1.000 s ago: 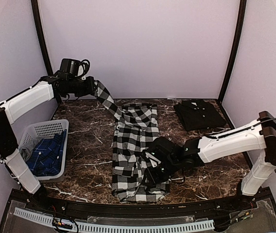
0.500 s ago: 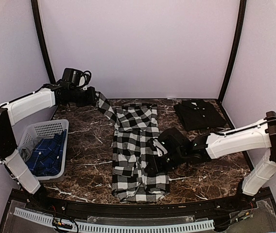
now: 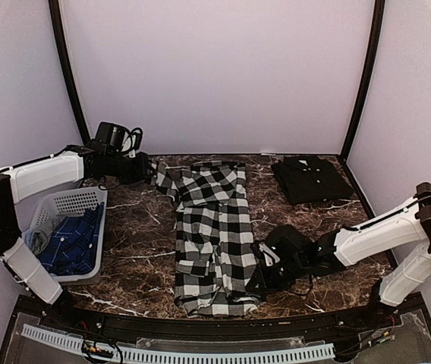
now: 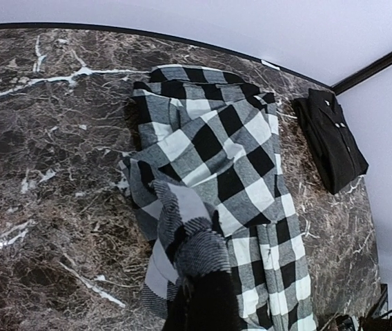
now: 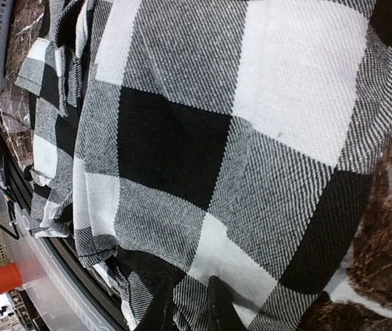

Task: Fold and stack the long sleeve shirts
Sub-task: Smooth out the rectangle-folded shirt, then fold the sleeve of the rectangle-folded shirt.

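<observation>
Two arms: we see the left gripper (image 3: 149, 168) at 10 o'clock on the table, clamped on the sleeve end of the check shirt (image 3: 212, 227). The right gripper (image 3: 259, 274) sits low at 5 o'clock, against that shirt's right edge.
Right fingers: in the right wrist view its fingertips (image 5: 214, 307) stand close together, with a small gap between them, over the check cloth.
Check shirt: it lies lengthwise down the middle of the table, from 12 o'clock to 6 o'clock. One sleeve is drawn out toward 10 o'clock and the near hem is rumpled.
Black shirt (image 3: 310, 178): we find it folded flat at 1 o'clock, well apart from the check shirt.
Surface: the table (image 3: 136, 220) is dark brown marble with white veins.
Basket (image 3: 71, 199): white and perforated, it sits at 8 o'clock by the left edge, with blue checked cloth (image 3: 67, 239) inside.
Room: pale lilac walls (image 3: 215, 76) close the table in on three sides. We see two black posts (image 3: 64, 68) rising from the far corners.
Near edge: a white slotted strip (image 3: 200, 353) runs along the 6 o'clock side, nearer to us than the arm bases.
</observation>
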`<action>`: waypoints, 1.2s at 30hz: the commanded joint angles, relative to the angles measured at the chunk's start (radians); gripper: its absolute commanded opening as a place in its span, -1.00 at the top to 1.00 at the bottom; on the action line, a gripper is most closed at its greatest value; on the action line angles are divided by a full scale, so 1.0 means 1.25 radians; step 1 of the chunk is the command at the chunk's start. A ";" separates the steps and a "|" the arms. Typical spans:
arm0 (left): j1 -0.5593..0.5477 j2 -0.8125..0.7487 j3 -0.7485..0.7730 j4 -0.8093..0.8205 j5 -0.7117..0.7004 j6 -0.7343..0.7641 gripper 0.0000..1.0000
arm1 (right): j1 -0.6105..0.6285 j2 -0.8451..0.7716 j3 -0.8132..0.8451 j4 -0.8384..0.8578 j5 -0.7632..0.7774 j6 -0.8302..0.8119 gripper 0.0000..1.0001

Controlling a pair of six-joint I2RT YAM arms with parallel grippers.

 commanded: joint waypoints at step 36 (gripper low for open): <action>-0.285 0.128 0.050 0.030 0.330 0.155 0.94 | -0.182 -0.181 0.260 -0.235 0.439 -0.089 0.46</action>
